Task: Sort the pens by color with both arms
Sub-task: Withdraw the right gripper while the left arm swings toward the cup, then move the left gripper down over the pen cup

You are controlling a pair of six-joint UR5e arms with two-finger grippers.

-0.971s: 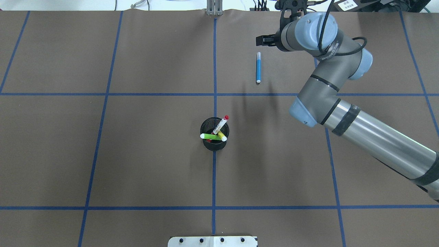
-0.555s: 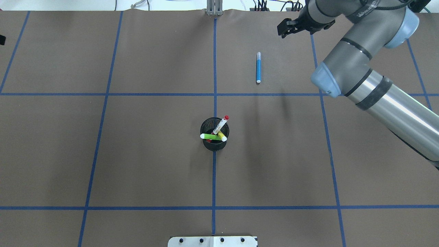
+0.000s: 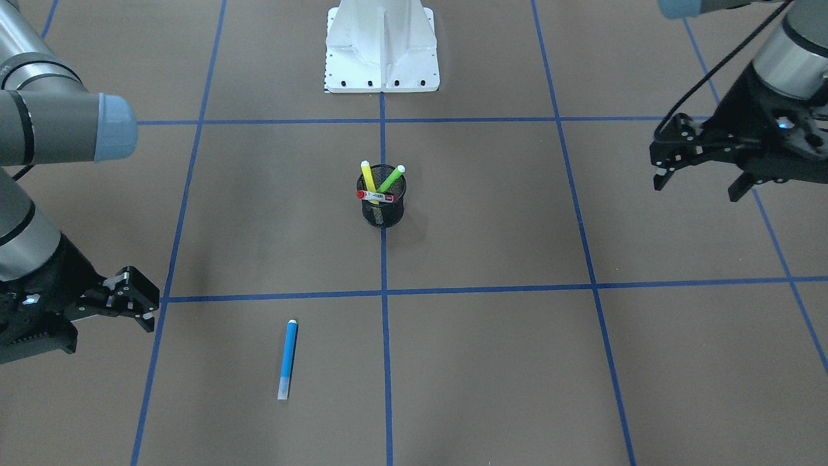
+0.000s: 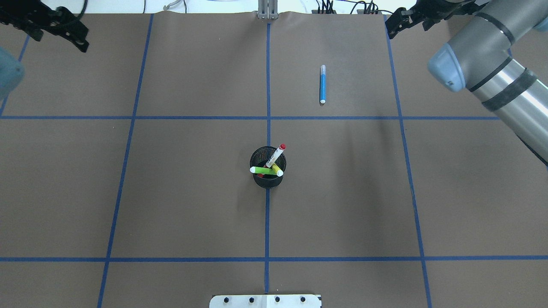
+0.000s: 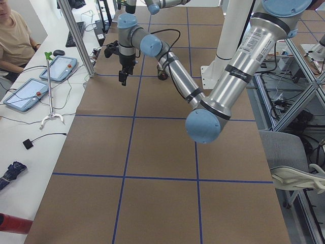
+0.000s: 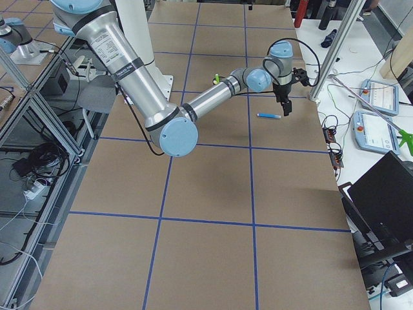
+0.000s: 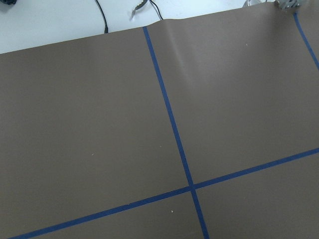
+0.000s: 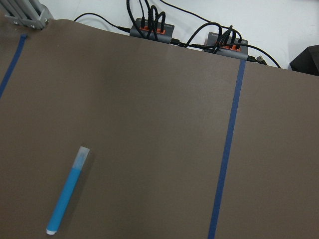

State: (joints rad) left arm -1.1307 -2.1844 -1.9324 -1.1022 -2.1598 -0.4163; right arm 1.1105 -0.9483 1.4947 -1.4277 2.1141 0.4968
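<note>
- While both arms hang above the table in the front-facing view, the left gripper and the right gripper have their jaws spread, holding nothing.
- Overhead, the blue pen lies flat on the right arm's side. The green pen, yellow pen and red-capped pen lean in the mesh cup at the centre.
- From the right wrist, the blue pen lies alone, well apart from a tape line.

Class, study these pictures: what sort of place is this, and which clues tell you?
Probably a robotics lab: a left arm and right arm stand over a table gridded with blue tape, and control tablets lie on a side bench.
</note>
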